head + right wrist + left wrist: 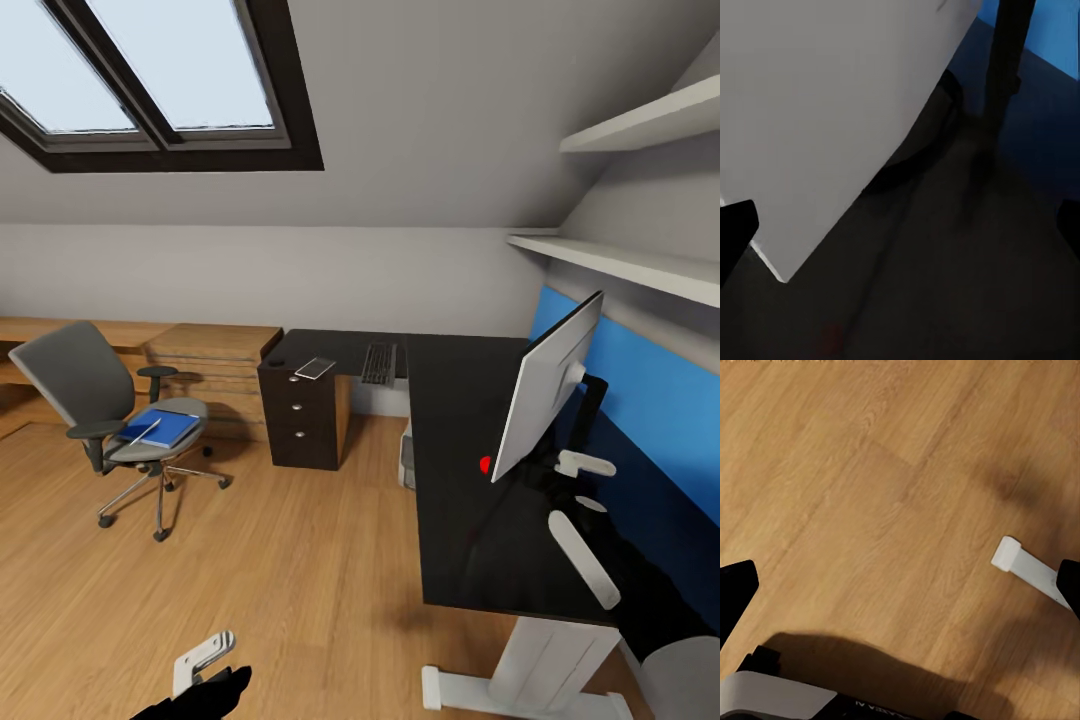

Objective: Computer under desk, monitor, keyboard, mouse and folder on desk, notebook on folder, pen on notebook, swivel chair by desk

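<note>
One monitor (545, 385) stands tilted on the black tabletop (460, 480), its silver back facing the right pincer (585, 500), whose fingers sit spread just behind it. Keyboard (379, 363) lies farther along. Blue folder (165, 427) rests on the swivel chair (110, 420), well apart. Left pincer (900, 607) hangs spread over wooden floor (870, 472).

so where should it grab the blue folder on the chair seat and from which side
Judging by its pose, the front long edge. The folder lies flat on the swivel chair seat, with what looks like the pen across it. The backrest and armrests block the rear and the sides, so come in low from the open front, pinching that edge; keep it level so the pen stays put.
</note>
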{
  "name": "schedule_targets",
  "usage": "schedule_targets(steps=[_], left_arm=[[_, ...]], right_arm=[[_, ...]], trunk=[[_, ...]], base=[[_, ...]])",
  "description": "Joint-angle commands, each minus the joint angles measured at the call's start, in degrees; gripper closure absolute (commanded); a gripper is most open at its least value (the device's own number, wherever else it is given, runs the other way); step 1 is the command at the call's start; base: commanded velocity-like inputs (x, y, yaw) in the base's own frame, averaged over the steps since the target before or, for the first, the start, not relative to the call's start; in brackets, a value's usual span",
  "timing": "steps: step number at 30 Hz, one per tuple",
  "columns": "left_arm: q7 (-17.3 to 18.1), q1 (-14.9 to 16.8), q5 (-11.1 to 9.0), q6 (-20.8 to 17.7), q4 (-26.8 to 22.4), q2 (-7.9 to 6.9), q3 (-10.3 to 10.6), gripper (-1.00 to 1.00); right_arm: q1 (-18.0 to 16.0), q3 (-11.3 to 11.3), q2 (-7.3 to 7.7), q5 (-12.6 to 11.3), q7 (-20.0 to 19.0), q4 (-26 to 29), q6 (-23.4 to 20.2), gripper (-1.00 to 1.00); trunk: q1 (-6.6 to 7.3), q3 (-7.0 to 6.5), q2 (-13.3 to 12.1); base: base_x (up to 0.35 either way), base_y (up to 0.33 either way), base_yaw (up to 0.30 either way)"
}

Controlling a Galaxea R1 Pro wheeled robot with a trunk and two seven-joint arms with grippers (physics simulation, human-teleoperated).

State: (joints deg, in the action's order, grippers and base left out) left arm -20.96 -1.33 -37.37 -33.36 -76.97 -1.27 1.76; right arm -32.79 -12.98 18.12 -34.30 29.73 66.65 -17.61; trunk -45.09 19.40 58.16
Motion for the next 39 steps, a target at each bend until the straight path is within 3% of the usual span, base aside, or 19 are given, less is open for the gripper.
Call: schedule_targets(steps=[1,13,22,28,34,39], left_arm=[[-0.57,0.01,-0.60,0.05,-0.11,-0.05,0.14,-1.00],[-0.57,0.01,-0.60,0.52,-0.08,-0.05,0.17,-1.00],[-0.57,0.00,-0.60,0.57,-0.10,-0.05,0.17,-1.00],[-0.57,0.01,-0.60,0.58,-0.09,-0.02,0.17,-1.00],[-0.57,0.01,-0.60,0.58,-0.10,0.02,0.17,-1.00],[-0.57,0.01,-0.60,0.58,-0.09,0.03,0.17,-1.00]], right_arm=[[0.40,-0.20,0.08,-0.35,0.71,0.98,-0.17,-1.00],[3.45,-0.42,-0.09,0.07,6.09,6.49,1.50,-1.00],[4.07,-0.53,-0.10,0.19,7.19,7.39,3.19,-1.00],[6.40,-0.55,-0.11,0.50,8.41,10.98,5.01,-1.00],[9.13,-0.66,-0.11,3.09,11.29,14.95,7.31,-1.00],[9.51,-0.77,-0.16,3.84,11.69,15.37,7.74,-1.00]], trunk=[[-0.01,0.06,0.04],[-0.01,0.06,0.04],[-0.01,0.06,0.04],[-0.01,0.06,0.04],[-0.01,0.06,0.04],[-0.01,0.06,0.04]], base=[[0.000,0.000,0.000],[0.000,0.000,0.000],[0.000,0.000,0.000],[0.000,0.000,0.000],[0.000,0.000,0.000],[0.000,0.000,0.000]])
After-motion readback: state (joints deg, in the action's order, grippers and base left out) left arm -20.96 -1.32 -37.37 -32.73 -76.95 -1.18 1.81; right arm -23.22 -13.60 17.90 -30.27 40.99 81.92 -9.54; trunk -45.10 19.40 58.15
